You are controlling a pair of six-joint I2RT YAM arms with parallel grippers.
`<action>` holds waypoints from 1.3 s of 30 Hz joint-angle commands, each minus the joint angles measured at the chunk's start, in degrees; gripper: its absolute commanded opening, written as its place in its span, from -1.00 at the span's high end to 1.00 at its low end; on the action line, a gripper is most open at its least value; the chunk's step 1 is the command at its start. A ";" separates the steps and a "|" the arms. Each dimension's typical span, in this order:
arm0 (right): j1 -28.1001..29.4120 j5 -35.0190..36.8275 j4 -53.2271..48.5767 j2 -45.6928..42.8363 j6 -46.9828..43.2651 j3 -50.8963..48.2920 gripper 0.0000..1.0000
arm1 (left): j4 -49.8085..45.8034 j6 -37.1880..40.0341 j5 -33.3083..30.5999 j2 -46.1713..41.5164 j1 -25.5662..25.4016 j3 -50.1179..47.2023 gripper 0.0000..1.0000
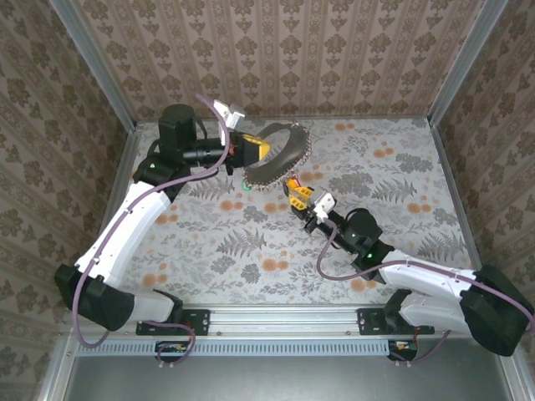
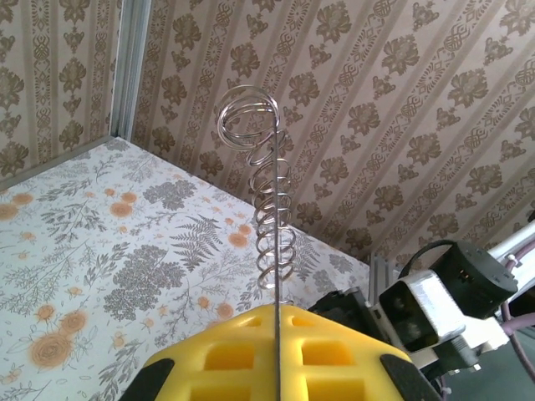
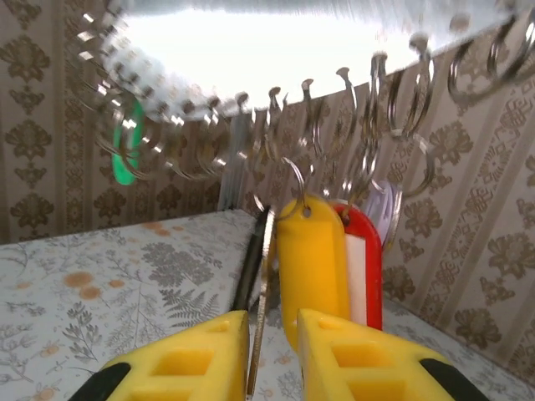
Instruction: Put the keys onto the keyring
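One keyring [image 3: 276, 38] above right end effector [image 3: 272, 355]

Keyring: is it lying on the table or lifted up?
Lifted. The left gripper holds the keyring in the air; in the right wrist view, a yellow key and red key hang from its rings.

Left arm [image 1: 125, 225] stretched toward the far side, left gripper [image 1: 253, 150] pinched tight on the keyring [image 1: 286, 157], right arm [image 1: 418, 280] reaching to its left, right gripper [image 1: 297, 196] fingers nearly together.
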 commanded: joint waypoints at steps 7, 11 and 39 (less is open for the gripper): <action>0.37 -6.18 -4.89 -4.51 -3.38 2.31 0.56 | -5.68 5.26 3.18 1.31 0.68 5.61 1.00; 0.77 -7.04 -3.85 -2.08 -3.50 4.45 0.57 | -5.93 5.53 3.18 1.49 0.68 5.81 1.00; 2.61 -1.43 1.47 5.68 -6.06 7.82 0.63 | -7.73 6.63 2.54 1.23 2.88 5.43 1.00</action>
